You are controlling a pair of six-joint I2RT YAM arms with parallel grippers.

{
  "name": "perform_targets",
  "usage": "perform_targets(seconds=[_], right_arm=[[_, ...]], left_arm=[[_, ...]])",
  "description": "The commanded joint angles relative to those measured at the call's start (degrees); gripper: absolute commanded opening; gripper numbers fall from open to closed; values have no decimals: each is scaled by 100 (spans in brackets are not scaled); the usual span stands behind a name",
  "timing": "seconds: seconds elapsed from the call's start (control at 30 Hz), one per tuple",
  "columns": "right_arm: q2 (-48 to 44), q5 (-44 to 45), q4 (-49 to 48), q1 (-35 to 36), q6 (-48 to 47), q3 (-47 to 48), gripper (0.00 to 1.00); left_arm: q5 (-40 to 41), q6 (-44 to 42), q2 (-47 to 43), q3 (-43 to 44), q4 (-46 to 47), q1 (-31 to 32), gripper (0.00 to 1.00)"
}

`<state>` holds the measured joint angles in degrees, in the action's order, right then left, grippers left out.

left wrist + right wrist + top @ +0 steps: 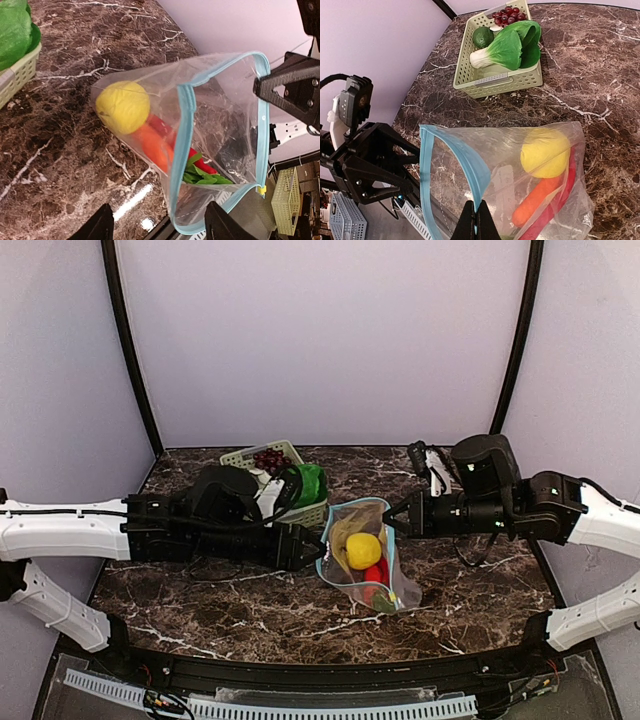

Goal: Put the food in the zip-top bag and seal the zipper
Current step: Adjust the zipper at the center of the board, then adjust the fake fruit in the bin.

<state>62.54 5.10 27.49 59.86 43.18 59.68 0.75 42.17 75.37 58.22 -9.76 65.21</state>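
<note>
Plastic sags, slips: your right gripper [477, 220] pinches the zip-top bag [500, 150], left gripper [160, 222] open; grab its likely stiffer zipper [182, 130].

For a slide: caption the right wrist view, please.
Right gripper pinches the open bag's zipper; lemon and chilli inside, bok choy in the basket.

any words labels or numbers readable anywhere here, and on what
None can be read. The bag and the basket show no legible print; any marking on the bag's clear film is too faint to make out.
</note>
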Motion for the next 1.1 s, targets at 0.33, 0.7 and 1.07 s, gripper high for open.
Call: perform_targets(seconds=[0.33, 0.7, 1.07], right_arm=[[-63, 284, 63, -72, -143, 80, 0], [160, 389, 59, -133, -201, 138, 0], [90, 338, 64, -192, -187, 16, 0]], left_arm=[[-1327, -2183, 275, 1422, -1993, -2691, 83], [-44, -2679, 2540, 2682, -1696, -3562, 81], [1141, -2885, 3962, 3582, -1597, -3956, 80]])
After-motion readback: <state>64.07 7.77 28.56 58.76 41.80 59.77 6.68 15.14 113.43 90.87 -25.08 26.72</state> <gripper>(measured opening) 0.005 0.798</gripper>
